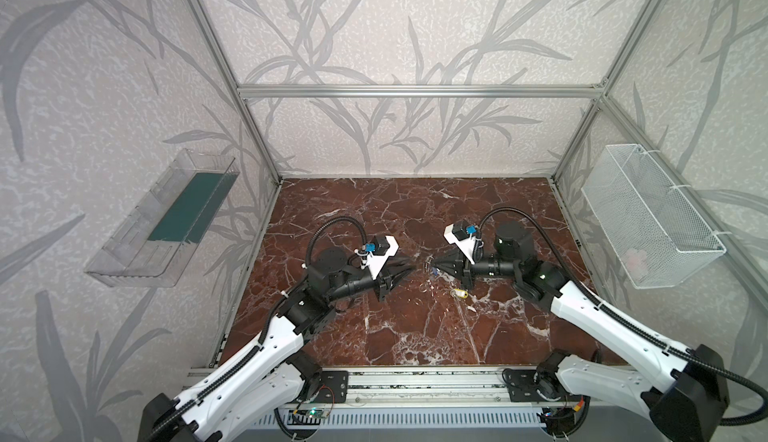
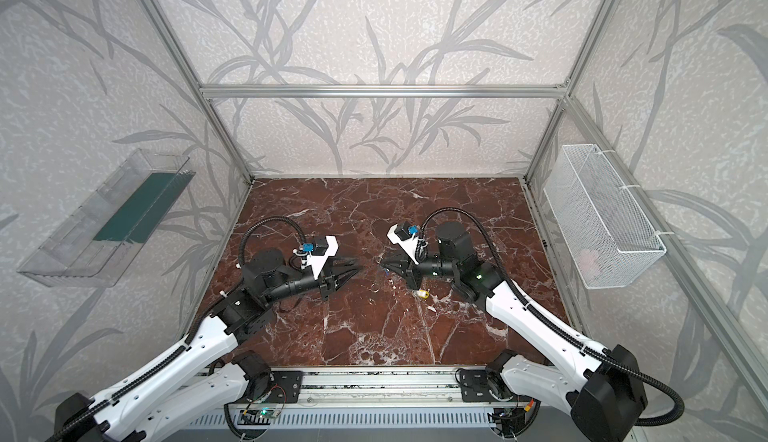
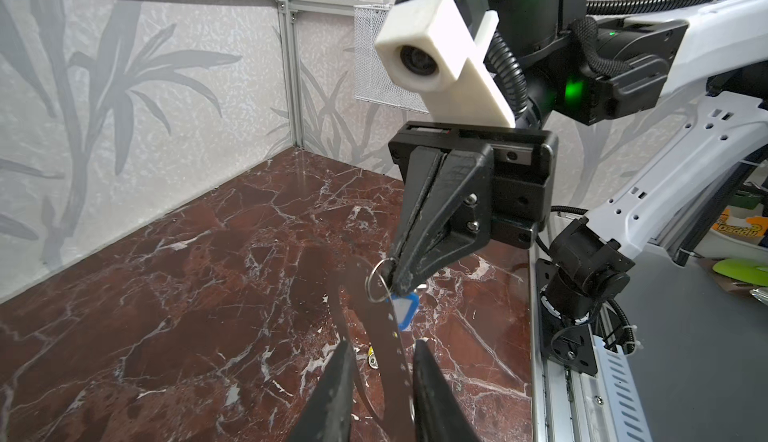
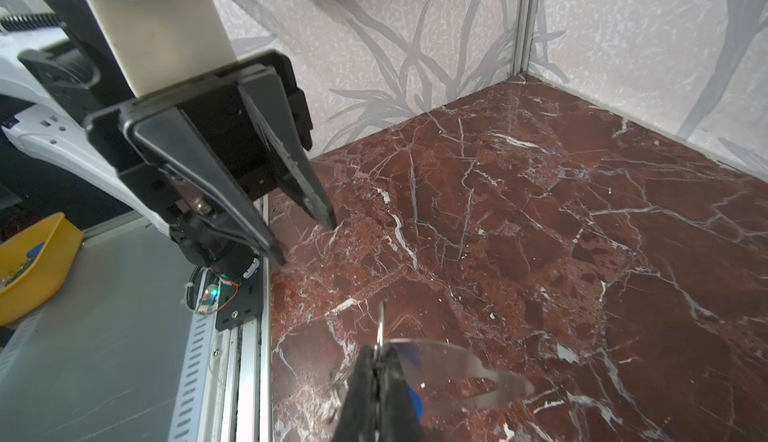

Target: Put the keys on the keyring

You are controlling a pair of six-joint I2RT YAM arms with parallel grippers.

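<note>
Steel split ring (image 3: 377,284) is pinched in my right gripper (image 3: 392,278), pressed together. The blue key (image 3: 403,312) and the keyring (image 3: 384,336) hang from it, I think, lower middle of the frame. My left gripper (image 4: 305,242) stands spread, empty. I should hold the ring steady while the left fetches the yellow key (image 1: 459,293), lying right of centre on the red marble table (image 1: 374,219). Leaf-patterned walls (image 1: 395,136) enclose it.

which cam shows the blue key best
Left wrist view: the blue key hangs in the open just below the right gripper, tag facing the camera. The right wrist view shows only a blue sliver beside a finger; in both top views it is a tiny speck.
</note>
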